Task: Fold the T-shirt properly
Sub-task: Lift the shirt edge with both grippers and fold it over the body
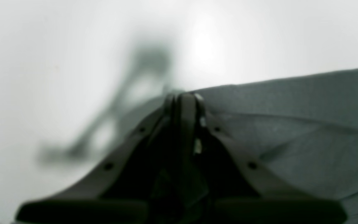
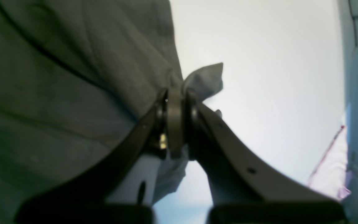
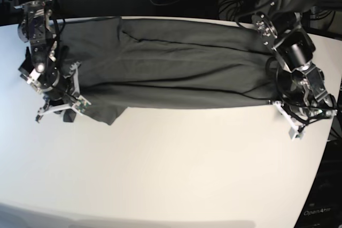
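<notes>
Mid first lengthwise fold: the T-shirt (image 3: 171, 73) lies stretched across the white table (image 3: 176, 169), left gripper (image 1: 183, 99) and right gripper (image 2: 176, 96) each clamped on a near corner (jaws pinched tight), next needs synchronized carry.

T-shirt across the table's far half
You see the T-shirt (image 3: 171, 73) stretched sideways on the table (image 3: 176, 169), a gripper at each end.

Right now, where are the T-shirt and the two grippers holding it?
T-shirt (image 3: 176, 73), base view, middle of the cloth.
Left gripper (image 1: 183, 98), left wrist view, closed tips on the hem.
Right gripper (image 2: 176, 96), right wrist view, tips pinching cloth.
</notes>
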Action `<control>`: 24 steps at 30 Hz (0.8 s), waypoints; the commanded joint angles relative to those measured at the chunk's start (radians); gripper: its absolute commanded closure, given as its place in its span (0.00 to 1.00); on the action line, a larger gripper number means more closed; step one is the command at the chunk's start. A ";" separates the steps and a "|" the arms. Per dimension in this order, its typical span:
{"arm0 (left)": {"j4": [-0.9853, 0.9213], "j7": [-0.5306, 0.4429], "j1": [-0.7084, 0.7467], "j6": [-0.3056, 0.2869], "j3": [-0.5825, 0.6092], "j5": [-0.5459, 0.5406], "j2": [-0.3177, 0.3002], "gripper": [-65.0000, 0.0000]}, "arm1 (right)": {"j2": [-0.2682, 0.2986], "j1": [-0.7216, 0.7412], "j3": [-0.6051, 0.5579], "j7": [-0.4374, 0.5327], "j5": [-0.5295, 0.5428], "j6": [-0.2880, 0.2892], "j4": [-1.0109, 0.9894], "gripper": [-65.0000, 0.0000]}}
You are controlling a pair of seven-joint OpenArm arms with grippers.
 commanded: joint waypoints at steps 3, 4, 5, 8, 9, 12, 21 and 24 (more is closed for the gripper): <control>0.020 0.000 -0.029 0.002 0.001 -0.006 -0.019 0.97 | 0.010 -0.011 0.007 0.015 -0.053 -0.008 0.021 0.99; 0.020 0.000 -0.029 0.002 0.001 -0.006 -0.021 0.97 | 0.010 -0.011 0.005 0.017 -0.068 -0.008 0.021 0.99; 0.020 0.001 -0.029 0.002 0.001 -0.006 -0.026 0.97 | 0.010 -0.013 0.005 0.017 -0.079 -0.008 0.021 0.99; 0.020 0.001 -0.029 0.002 0.001 -0.006 -0.029 0.97 | 0.008 -0.027 0.008 0.018 -0.088 -0.008 0.021 0.99; 0.020 0.001 -0.029 0.002 0.001 -0.006 -0.032 0.97 | 0.010 -0.031 0.010 0.018 -0.088 -0.008 0.024 0.99; 0.020 0.001 -0.029 0.002 0.001 -0.007 -0.032 0.97 | 0.014 -0.054 0.010 0.012 -0.090 -0.008 0.072 0.99; 0.020 0.003 -0.024 0.002 0.001 -0.007 -0.024 0.97 | 0.011 -0.125 0.010 0.020 -0.133 -0.008 0.124 0.99; 0.020 0.003 -0.022 0.002 0.001 -0.009 -0.022 0.97 | 0.011 -0.139 0.008 0.020 -0.133 -0.008 0.128 0.99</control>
